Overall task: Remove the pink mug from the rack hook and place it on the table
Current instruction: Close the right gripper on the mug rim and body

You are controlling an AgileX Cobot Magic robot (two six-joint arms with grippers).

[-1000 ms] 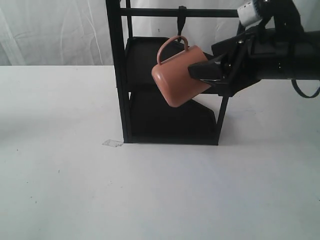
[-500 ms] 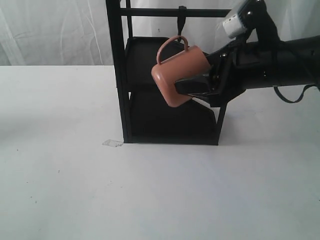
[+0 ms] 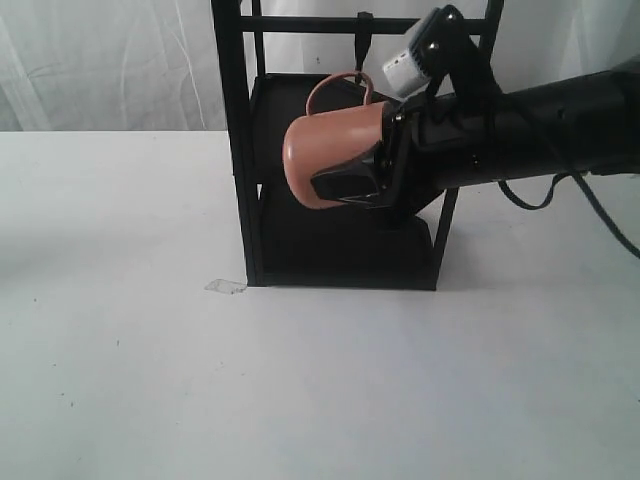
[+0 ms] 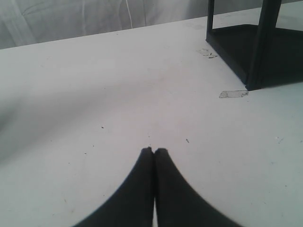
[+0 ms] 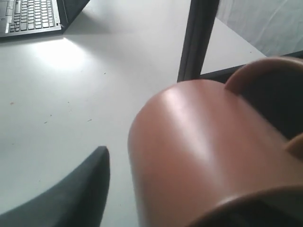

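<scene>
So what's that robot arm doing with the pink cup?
The right claw is closing on the pink mug's wall, with the mug hanging tipped in front of the black rack. The mug's handle loop looks to be at the rack hook, so it isn't off yet, and it's well above the table. The left claw is shut over the table, away from the rack, holding nothing.

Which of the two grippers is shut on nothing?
The left gripper, fingers pressed together above the table; the right gripper is still closing on the pink mug.
</scene>
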